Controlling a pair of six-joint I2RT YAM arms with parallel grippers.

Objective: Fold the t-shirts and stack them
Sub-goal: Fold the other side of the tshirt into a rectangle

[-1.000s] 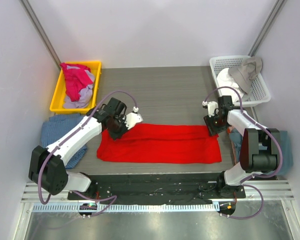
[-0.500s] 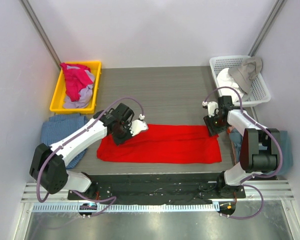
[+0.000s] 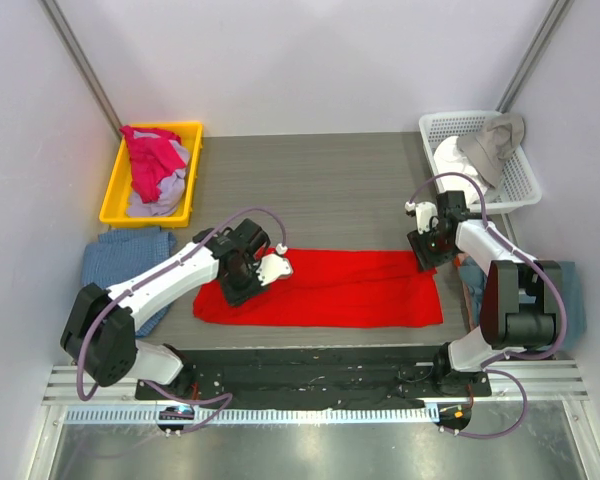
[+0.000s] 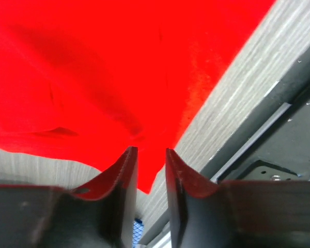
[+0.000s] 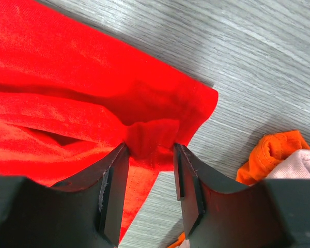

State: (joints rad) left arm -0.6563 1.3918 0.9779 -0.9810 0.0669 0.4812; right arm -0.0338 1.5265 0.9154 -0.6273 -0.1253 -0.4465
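Well, starting at my far left, the yellow bin holds a pink t-shirt heaped over a paler one, and a teal cloth lies flat just in front of it, partly under the left arm. None of that is in hand.

The red t-shirt lies on the table as a long strip, stretched across the near middle between the two arms. The left gripper sits low over the strip's left part. In its wrist view the jaws stand a little apart with a point of red cloth in the gap, and I cannot tell whether they pinch it or only frame it.

At the strip's far right corner, the right gripper is part open around a bunched ridge of red fabric, which puckers up between the fingers. An orange cloth lies just beside that corner, and the white basket stands behind it with pale fabric inside.

I judge this shirt light, limp and easily dragged. It won't hold a crease by itself, and a one-sided pull would skew the strip or slide it along the smooth tabletop. My best holds are the corners or the folded edge, pinching through every layer at once so the lower layer does not lag behind. Both ends should then lift together, low, so the middle sags evenly.
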